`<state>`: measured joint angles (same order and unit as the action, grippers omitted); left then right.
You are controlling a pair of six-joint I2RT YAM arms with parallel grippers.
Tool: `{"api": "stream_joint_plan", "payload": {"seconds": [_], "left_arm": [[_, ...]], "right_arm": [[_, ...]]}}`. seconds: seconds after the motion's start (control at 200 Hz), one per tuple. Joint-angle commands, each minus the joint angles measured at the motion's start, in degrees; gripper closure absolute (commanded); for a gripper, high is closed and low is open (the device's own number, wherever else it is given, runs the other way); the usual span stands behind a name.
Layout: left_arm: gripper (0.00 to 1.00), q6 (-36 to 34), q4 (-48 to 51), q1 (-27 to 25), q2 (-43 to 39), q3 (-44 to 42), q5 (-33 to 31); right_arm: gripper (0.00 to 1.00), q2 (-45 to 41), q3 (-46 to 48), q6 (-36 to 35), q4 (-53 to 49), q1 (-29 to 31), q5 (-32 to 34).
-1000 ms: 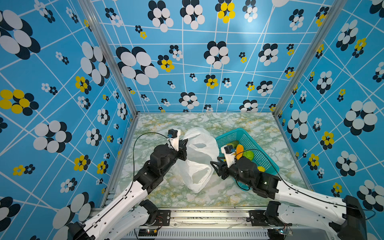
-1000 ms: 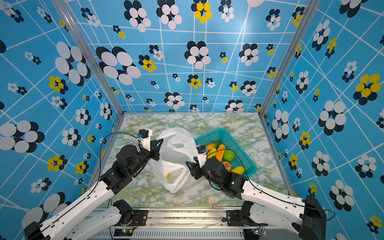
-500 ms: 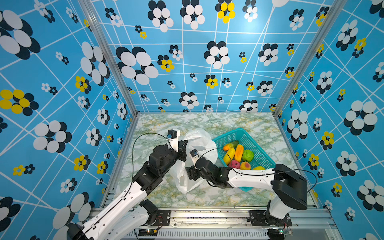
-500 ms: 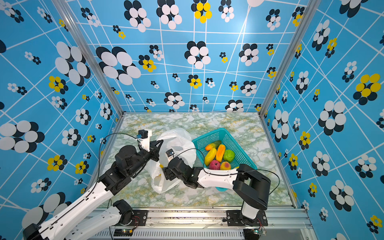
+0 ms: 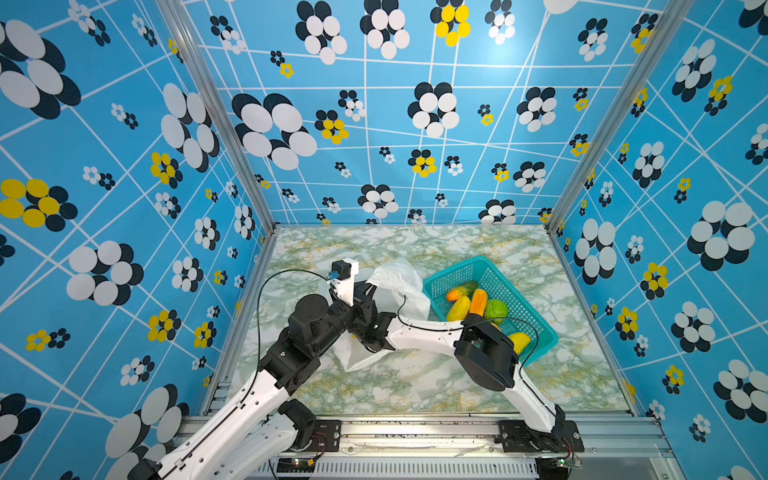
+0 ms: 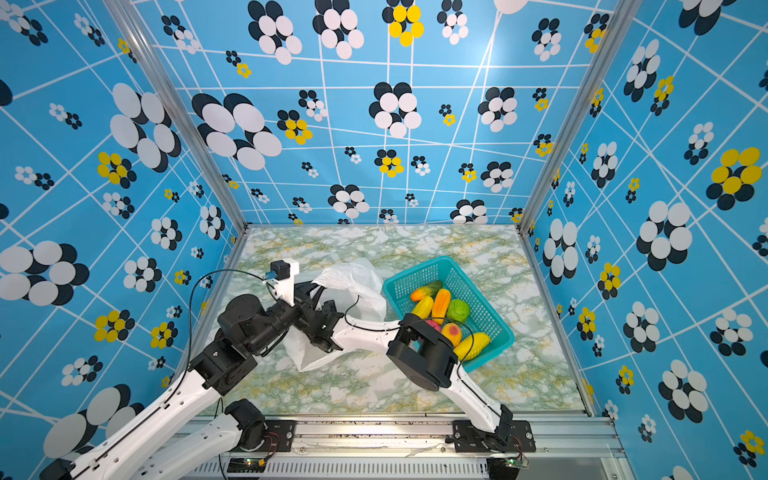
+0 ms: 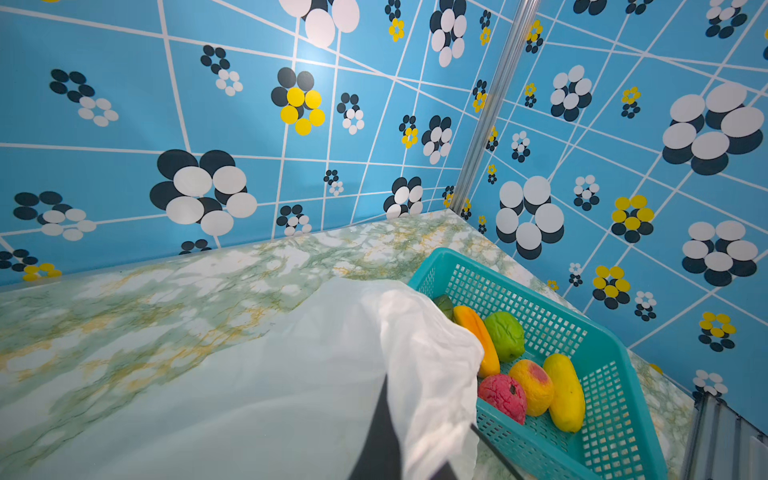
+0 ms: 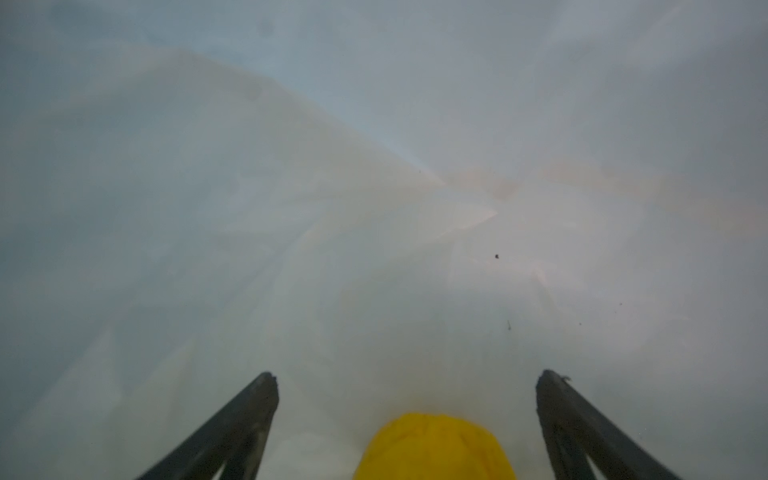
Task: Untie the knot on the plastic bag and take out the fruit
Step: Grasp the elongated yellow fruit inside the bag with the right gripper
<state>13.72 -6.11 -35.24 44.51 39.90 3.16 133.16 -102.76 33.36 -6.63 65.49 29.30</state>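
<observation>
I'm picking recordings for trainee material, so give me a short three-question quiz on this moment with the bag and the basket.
1. True or false: the teal plastic mesh basket holds no fruit.
2. Multiple choice: in the right wrist view, what sits between the open jaws of the right gripper? A) a rounded yellow toy fruit; B) a red apple; C) a tied knot.
3. Short answer: which gripper is shut on the rim of the thin translucent white plastic bag?

Key
1. False: it holds several small toy fruits.
2. A.
3. The left gripper.
</observation>
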Motion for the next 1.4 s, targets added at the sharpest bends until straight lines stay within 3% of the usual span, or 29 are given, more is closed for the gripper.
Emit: {"api": "stream_joint_plan", "payload": {"seconds": [0.0, 0.165, 0.34, 0.545, 0.675, 0.76, 0.975, 1.394], "left_arm": [[1.00, -1.0, -2.0, -0.1, -0.1, -1.0, 1.9], [1.00, -0.9, -2.2, -0.1, -0.2, -1.1, 1.9], [1.00, -0.9, -2.0, -0.1, -0.5, -1.3, 0.2], [1.00, -1.0, -1.4, 0.0, 0.0, -0.8, -1.0], [1.00, -0.9, -0.6, 0.0, 0.6, -0.3, -3.3], [1.00, -0.8, -0.1, 0.0, 1.3, 0.2, -5.1], [1.00, 0.2, 1.4, 0.4, 2.9, 1.0, -12.8], [1.00, 3.2, 1.8, 3.7, 4.4, 1.3, -13.0]], "right_arm": [[0.01, 3.6, -5.4, 1.3, -7.3, -0.2, 6.0], [0.01, 9.9, -13.4, 2.4, -12.7, -1.5, 7.0], [0.02, 8.5, -9.4, 2.8, -10.0, -1.8, 7.2], [0.33, 5.7, -4.3, 0.5, -4.6, -2.0, 7.0], [0.45, 3.1, -1.2, -0.7, -2.0, -2.1, 6.6], [0.55, 0.3, 2.2, -2.2, 1.3, -2.0, 5.3], [0.65, -12.4, 18.4, -5.8, 14.9, -1.7, 1.1], [0.75, -30.4, 36.0, -12.0, 27.2, 1.2, -3.2]]}}
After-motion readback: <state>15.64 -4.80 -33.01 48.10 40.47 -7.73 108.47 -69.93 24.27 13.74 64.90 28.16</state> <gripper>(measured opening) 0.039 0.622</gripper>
